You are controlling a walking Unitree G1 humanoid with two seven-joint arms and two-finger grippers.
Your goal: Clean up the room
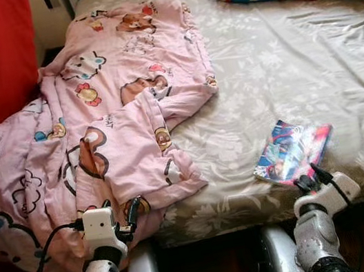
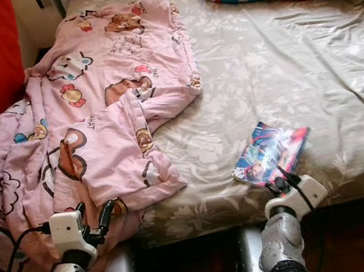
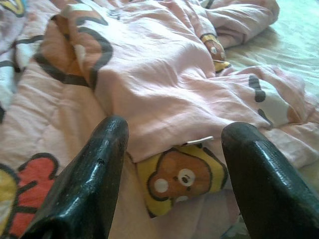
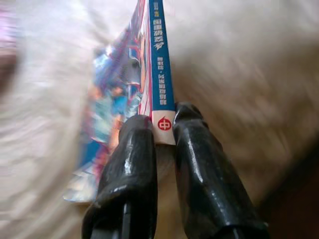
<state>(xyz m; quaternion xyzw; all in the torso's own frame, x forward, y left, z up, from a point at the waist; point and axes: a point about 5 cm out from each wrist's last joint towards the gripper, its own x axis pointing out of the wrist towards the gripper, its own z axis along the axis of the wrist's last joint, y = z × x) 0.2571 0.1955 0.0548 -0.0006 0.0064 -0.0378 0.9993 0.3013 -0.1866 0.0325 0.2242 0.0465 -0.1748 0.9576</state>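
Book (image 1: 292, 151) at bed (image 1: 296, 68) edge, R fingers (image 4: 134, 164) pinching spine.

Soft, even daylight falls on the bed (image 1: 274, 58) in both eye views, which are sharp. The floor beneath it lies in deep shadow. The left wrist view is bright and slightly hazy. The right wrist view is blurred, with a dark lower right corner.
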